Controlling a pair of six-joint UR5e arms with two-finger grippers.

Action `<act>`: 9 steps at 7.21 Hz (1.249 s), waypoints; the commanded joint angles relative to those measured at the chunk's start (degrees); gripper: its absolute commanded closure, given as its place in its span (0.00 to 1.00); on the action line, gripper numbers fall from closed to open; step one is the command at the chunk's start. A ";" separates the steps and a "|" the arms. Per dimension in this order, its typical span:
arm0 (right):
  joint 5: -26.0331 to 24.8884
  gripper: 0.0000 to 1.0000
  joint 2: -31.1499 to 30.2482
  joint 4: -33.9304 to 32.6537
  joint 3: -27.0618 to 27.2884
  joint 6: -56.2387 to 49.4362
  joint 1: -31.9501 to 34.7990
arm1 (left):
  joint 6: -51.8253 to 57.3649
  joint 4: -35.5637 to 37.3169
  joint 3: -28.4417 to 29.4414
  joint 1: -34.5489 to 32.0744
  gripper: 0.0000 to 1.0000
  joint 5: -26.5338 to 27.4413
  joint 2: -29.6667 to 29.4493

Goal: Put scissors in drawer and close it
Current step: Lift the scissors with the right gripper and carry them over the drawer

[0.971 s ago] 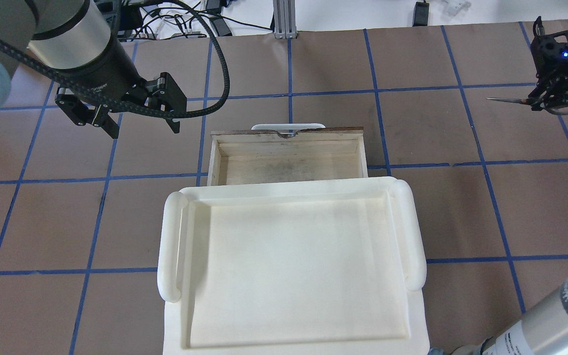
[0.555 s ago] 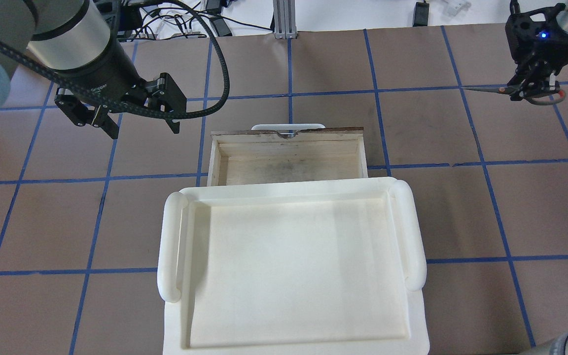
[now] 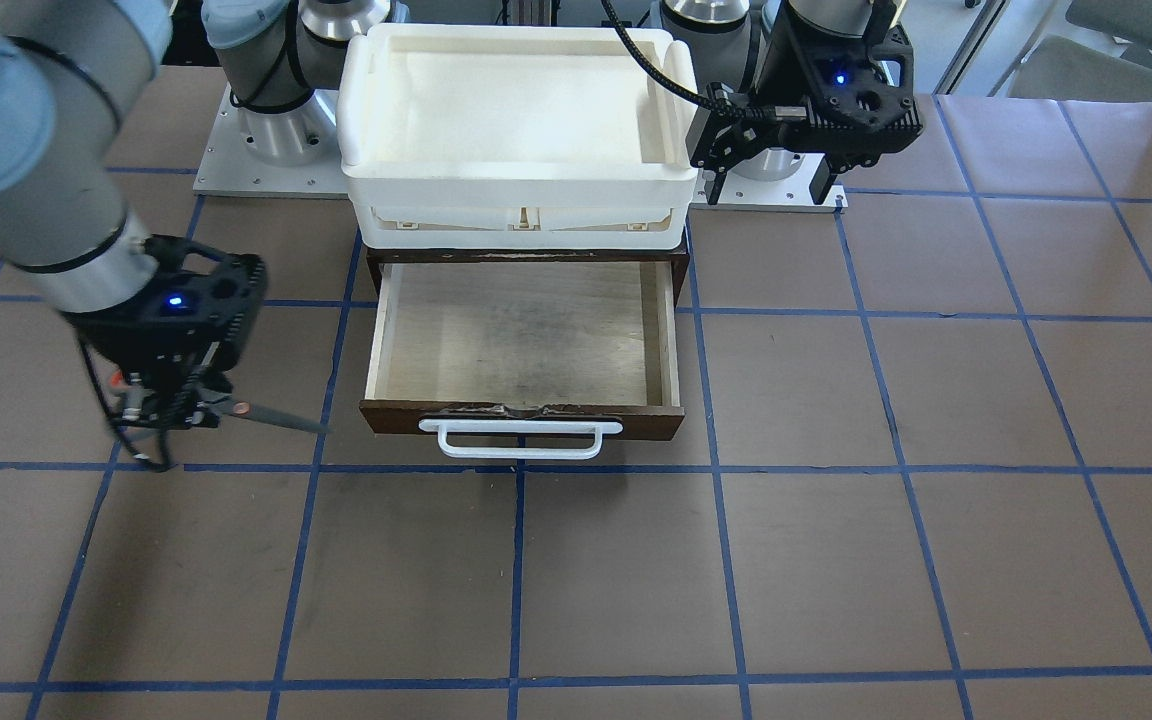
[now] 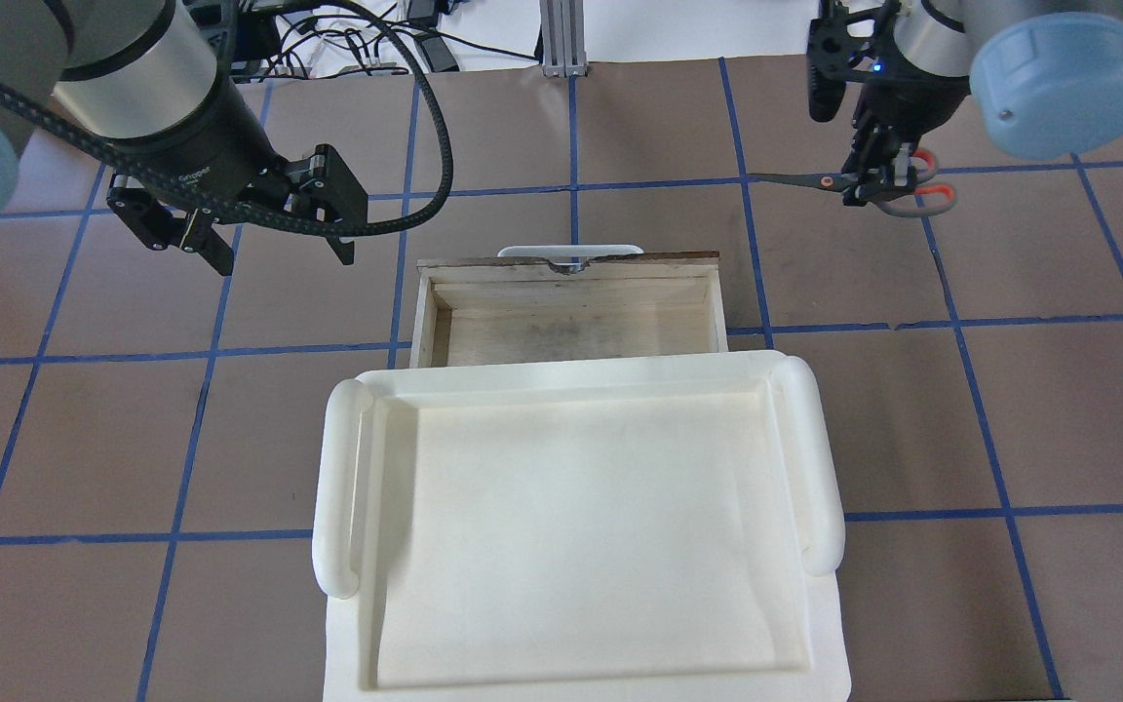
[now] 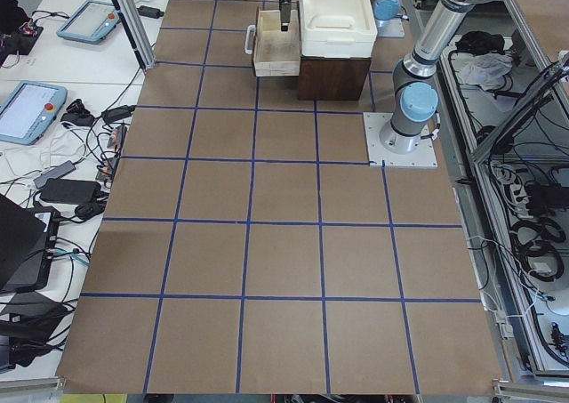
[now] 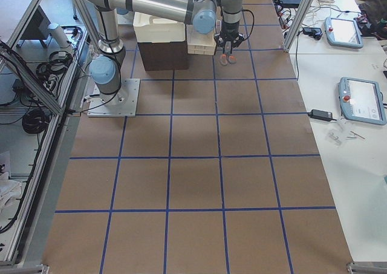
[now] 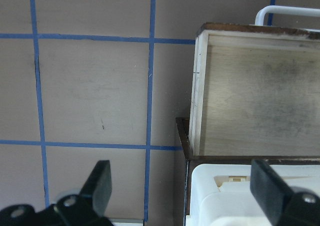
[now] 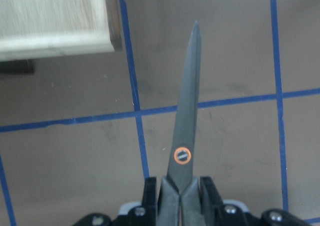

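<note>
The scissors (image 4: 820, 181) have dark blades and orange-red lined handles (image 4: 932, 191). My right gripper (image 4: 878, 175) is shut on them near the pivot and holds them above the table, right of the drawer, blades pointing toward it. The right wrist view shows the blades (image 8: 186, 121) between the fingers (image 8: 209, 196). In the front view the gripper (image 3: 171, 400) holds the scissors (image 3: 271, 416) beside the drawer's handle end. The drawer (image 4: 571, 331) stands open and empty, with pale wood inside (image 3: 521, 330) and a white bar handle (image 3: 521, 440). My left gripper (image 4: 284, 255) is open and empty, left of the drawer.
A white plastic tray (image 4: 337, 487) sits on top of the dark brown cabinet (image 3: 526, 256) and overhangs the drawer's rear part. In the left wrist view the drawer's corner (image 7: 200, 86) and the tray (image 7: 225, 186) lie between the open fingers (image 7: 100, 186).
My right gripper has carried the scissors leftward toward the drawer and slightly away from the robot. The left arm and the drawer have not moved.
</note>
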 commanded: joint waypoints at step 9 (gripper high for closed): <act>-0.09 1.00 0.61 -3.92 7.05 16.41 23.09 | -0.11 0.01 -0.17 -0.02 0.00 -0.23 -0.18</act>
